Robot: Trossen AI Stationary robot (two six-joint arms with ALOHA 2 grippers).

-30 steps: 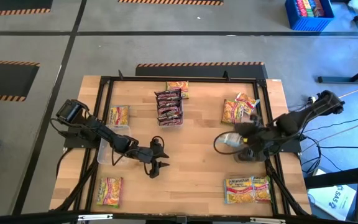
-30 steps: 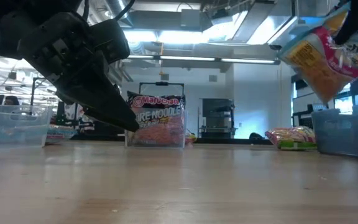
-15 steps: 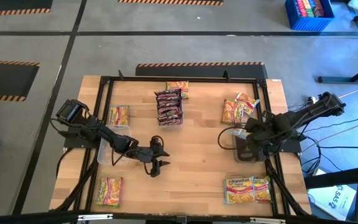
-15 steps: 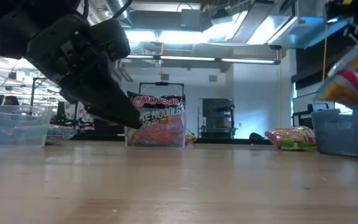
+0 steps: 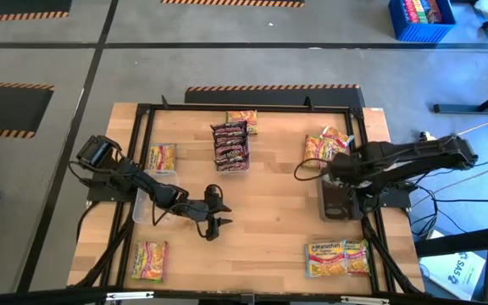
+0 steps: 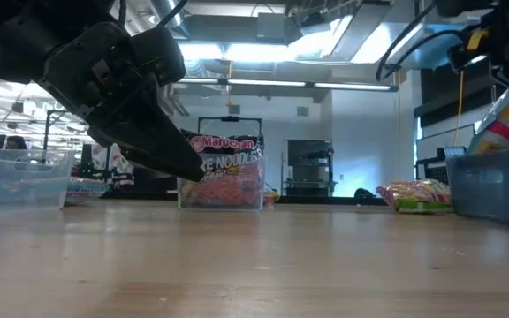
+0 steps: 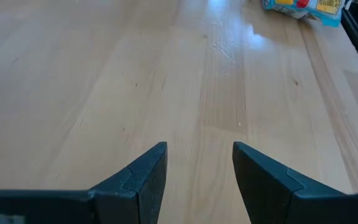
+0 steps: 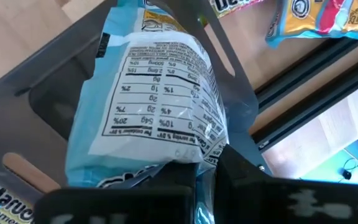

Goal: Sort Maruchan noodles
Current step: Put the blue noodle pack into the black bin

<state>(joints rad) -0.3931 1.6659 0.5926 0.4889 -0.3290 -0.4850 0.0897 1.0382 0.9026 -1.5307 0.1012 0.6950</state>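
Note:
My right gripper (image 8: 207, 167) is shut on a light blue Maruchan packet (image 8: 160, 93), nutrition label up, over the clear bin (image 5: 339, 203) at the table's right side. In the low view the packet (image 6: 505, 124) sticks up out of that bin (image 6: 493, 185). My left gripper (image 7: 197, 168) hovers open over bare wood near the table's middle (image 5: 214, 222). Dark maroon packets (image 5: 230, 146) stand in a bin at the far middle. My right gripper pinches the light blue packet between its two fingers at one end (image 8: 188, 152), coming from above on a slant. The packet hangs tilted beyond the fingers, its other end down inside the clear bin. I cannot tell whether that end rests on the bin's floor.
A yellow-pink pile (image 5: 324, 148) lies just beyond the right bin, and light blue packets (image 5: 337, 257) lie at the near right. Yellow-pink packets lie at far left (image 5: 161, 157) and near left (image 5: 149, 258). Another clear bin (image 5: 145, 206) sits under the left arm.
My right gripper has carried the light blue packet to the table's right and down, from high above the table into the clear bin, staying shut on it. The packet has dropped from above the bin's rim to partly inside it.

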